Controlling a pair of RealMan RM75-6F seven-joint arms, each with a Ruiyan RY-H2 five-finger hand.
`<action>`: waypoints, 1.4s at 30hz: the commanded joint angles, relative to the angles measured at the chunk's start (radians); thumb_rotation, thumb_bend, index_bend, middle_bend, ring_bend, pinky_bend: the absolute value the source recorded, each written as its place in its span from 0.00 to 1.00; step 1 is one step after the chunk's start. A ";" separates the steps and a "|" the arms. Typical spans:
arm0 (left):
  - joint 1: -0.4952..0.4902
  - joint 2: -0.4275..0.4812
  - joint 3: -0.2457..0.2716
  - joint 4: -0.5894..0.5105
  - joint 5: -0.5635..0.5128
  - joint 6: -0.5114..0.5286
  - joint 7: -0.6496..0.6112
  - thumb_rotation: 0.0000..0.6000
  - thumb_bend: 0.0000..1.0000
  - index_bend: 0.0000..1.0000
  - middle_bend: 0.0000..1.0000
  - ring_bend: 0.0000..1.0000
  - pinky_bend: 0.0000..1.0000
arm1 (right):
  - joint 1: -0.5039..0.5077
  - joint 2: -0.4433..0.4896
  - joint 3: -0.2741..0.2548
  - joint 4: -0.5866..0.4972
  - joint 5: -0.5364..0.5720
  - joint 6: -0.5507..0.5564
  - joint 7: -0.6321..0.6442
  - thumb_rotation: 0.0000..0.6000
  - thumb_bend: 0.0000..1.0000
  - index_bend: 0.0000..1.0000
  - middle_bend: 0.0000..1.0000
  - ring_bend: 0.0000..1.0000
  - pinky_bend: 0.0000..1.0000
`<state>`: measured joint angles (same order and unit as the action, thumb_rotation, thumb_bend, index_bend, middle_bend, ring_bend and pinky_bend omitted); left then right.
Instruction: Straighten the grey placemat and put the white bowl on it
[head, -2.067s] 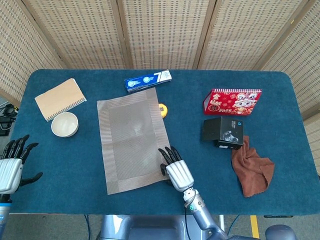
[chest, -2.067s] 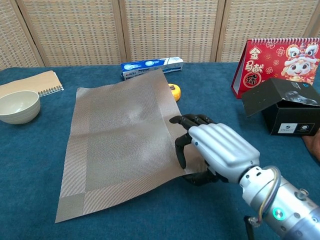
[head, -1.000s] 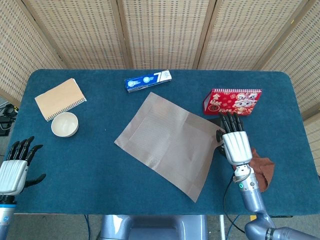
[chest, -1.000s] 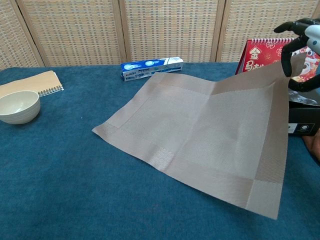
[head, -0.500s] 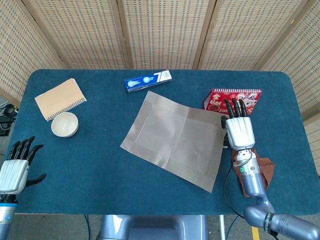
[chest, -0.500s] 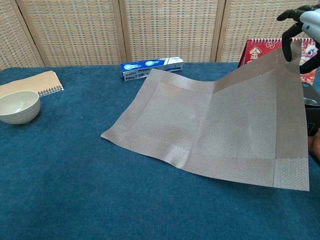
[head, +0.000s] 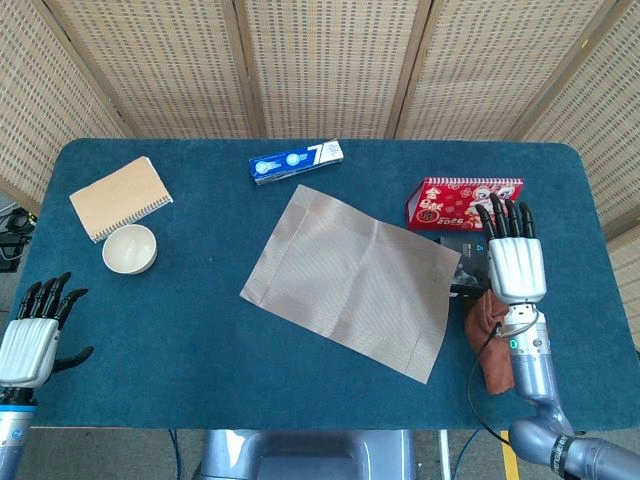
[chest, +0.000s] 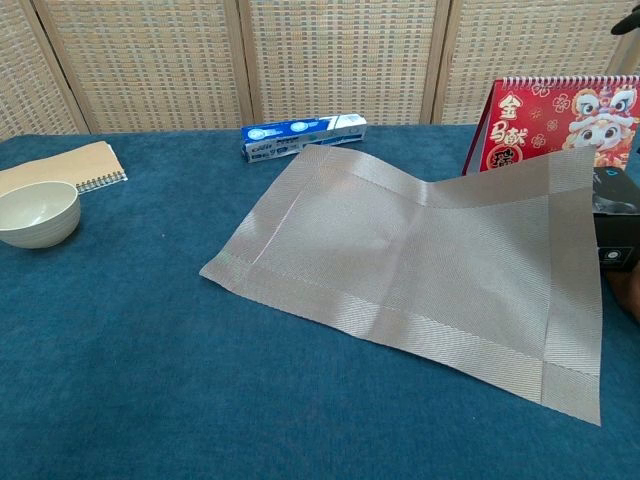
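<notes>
Only the head view shows my hands: my right hand (head: 516, 262) hovers over the black box (head: 470, 268), fingers spread and empty; my left hand (head: 33, 335) waits open. The woven grey rectangular placemat (head: 354, 277) lies skewed, its right edge lifted. The round white ceramic bowl (head: 129, 249) sits well apart.
</notes>
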<state>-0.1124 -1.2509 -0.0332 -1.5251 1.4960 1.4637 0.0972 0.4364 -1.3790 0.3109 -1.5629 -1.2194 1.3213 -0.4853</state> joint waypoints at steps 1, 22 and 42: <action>-0.001 -0.004 0.001 0.004 0.003 0.000 0.002 1.00 0.09 0.16 0.00 0.00 0.00 | -0.064 0.053 -0.040 -0.045 -0.052 0.056 0.097 1.00 0.22 0.12 0.00 0.00 0.00; -0.168 -0.039 -0.067 -0.080 0.022 -0.154 0.154 1.00 0.09 0.15 0.00 0.00 0.00 | -0.305 0.160 -0.214 0.084 -0.251 0.247 0.615 1.00 0.12 0.10 0.00 0.00 0.00; -0.453 -0.443 -0.151 0.276 -0.126 -0.412 0.406 1.00 0.09 0.33 0.00 0.00 0.00 | -0.315 0.206 -0.201 0.061 -0.274 0.227 0.789 1.00 0.12 0.10 0.00 0.00 0.00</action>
<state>-0.5423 -1.6561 -0.1772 -1.2886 1.3867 1.0659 0.4854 0.1216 -1.1760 0.1082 -1.5009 -1.4948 1.5500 0.2974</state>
